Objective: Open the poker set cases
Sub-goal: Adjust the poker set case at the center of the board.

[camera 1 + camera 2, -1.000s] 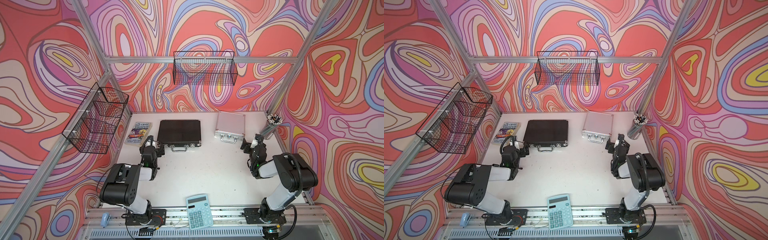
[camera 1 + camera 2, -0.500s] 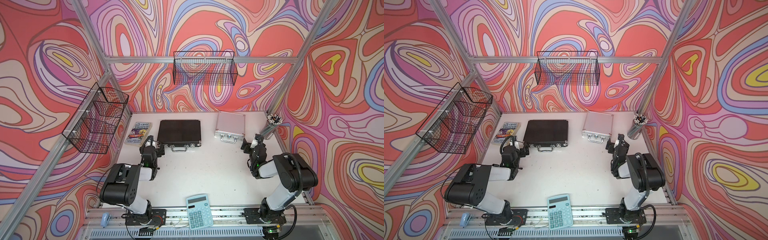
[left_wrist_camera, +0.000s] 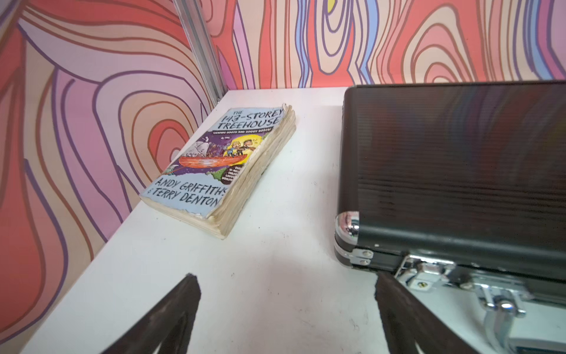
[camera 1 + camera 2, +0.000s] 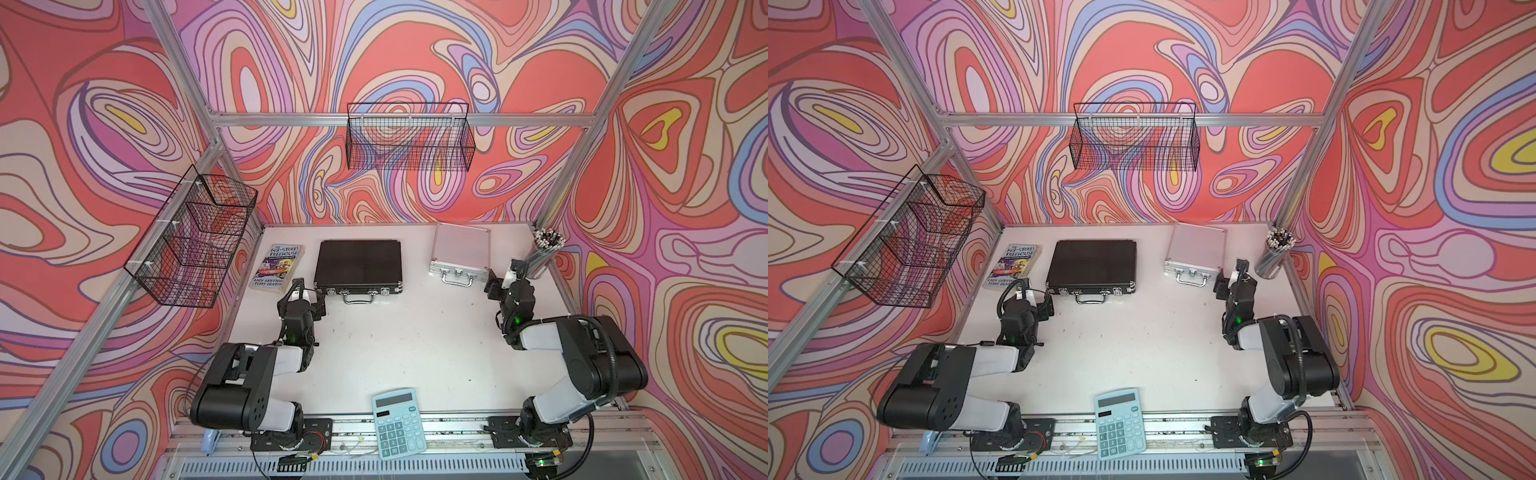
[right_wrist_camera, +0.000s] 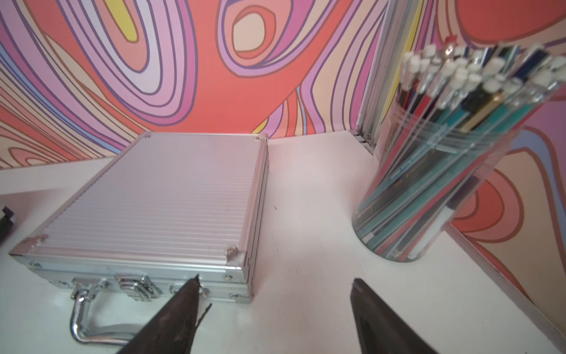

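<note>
Both poker set cases lie shut on the white table with their handles toward the arms. The larger black case (image 4: pixel 358 266) (image 4: pixel 1092 264) (image 3: pixel 453 171) is at the back centre-left. The smaller silver case (image 4: pixel 461 254) (image 4: pixel 1197 249) (image 5: pixel 165 199) is at the back right. My left gripper (image 4: pixel 309 290) (image 4: pixel 1034 291) (image 3: pixel 286 277) is open and empty, just off the black case's front left corner. My right gripper (image 4: pixel 503 276) (image 4: pixel 1231 274) (image 5: pixel 275 279) is open and empty, with one fingertip in front of the silver case's front edge near its right corner.
A paperback book (image 4: pixel 278 266) lies left of the black case by the wall. A clear cup of pencils (image 4: pixel 544 253) stands right of the silver case. A light-blue calculator (image 4: pixel 399 422) sits at the front edge. Wire baskets (image 4: pixel 409 139) (image 4: pixel 195 237) hang on the walls.
</note>
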You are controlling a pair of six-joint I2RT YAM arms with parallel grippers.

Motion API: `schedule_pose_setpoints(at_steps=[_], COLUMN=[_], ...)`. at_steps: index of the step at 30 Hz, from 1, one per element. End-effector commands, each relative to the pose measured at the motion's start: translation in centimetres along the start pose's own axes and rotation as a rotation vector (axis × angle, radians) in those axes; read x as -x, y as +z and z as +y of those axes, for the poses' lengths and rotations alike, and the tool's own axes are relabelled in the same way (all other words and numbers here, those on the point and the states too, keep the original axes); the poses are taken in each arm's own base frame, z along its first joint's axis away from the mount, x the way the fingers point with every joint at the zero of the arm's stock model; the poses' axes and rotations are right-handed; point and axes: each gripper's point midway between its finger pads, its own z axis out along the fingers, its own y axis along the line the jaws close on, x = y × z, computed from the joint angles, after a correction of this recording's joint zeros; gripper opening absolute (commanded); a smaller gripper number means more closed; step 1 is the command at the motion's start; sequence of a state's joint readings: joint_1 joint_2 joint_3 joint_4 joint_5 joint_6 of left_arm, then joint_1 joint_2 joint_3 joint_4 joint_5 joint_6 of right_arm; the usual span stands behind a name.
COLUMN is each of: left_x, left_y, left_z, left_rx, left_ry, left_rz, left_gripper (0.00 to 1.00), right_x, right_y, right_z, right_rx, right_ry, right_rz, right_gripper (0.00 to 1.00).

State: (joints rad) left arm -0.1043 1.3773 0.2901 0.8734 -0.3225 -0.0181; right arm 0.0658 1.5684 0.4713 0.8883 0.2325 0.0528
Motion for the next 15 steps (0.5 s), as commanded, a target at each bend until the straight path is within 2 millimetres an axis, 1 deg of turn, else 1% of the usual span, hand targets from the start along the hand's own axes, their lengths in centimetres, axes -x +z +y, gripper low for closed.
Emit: schedule_pose_setpoints(at_steps=[1, 2, 4, 6, 7, 8, 9, 11, 12, 15], left_x=[4.7, 5.7, 7.5, 8.7, 9.4, 9.5, 9.8, 9.8, 9.8, 9.4], left_y=[-1.0, -1.2, -1.5, -1.0, -0.6, -0.3, 0.0, 0.7, 1.2, 2.3], left_z=[0.5, 0.7, 0.9, 0.8, 0.8, 0.8, 0.8, 0.0, -0.4, -1.8], left_rx=[0.024, 0.032, 0.042, 0.047, 0.061, 0.074, 0.086, 0.075, 0.062, 0.002], left_ry=[-0.025, -0.044, -0.097, -0.143, -0.168, -0.186, -0.210, -0.214, -0.222, -0.247], left_rz=[-0.064, -0.082, -0.086, -0.053, -0.023, 0.022, 0.062, 0.145, 0.180, 0.273], left_gripper=[0.91, 0.91, 0.91, 0.91, 0.91, 0.91, 0.91, 0.93, 0.93, 0.96], right_x=[-0.6, -0.4, 0.0, 0.6, 0.9, 1.3, 1.8, 2.3, 2.5, 2.4], right_y=[0.0, 0.2, 0.8, 1.4, 1.6, 1.8, 1.9, 2.2, 2.3, 2.3], right_z=[0.0, -0.1, 0.7, 2.3, 3.5, 4.6, 6.3, 9.4, 11.3, 16.4], right_rx=[-0.003, -0.016, -0.015, 0.007, 0.031, 0.055, 0.082, 0.138, 0.183, 0.293], right_ry=[0.004, 0.013, 0.014, 0.015, 0.011, 0.005, -0.004, -0.001, 0.018, 0.058], right_rz=[0.102, 0.130, 0.191, 0.238, 0.260, 0.272, 0.282, 0.306, 0.322, 0.373], right_gripper=[0.78, 0.77, 0.75, 0.74, 0.73, 0.73, 0.73, 0.73, 0.73, 0.72])
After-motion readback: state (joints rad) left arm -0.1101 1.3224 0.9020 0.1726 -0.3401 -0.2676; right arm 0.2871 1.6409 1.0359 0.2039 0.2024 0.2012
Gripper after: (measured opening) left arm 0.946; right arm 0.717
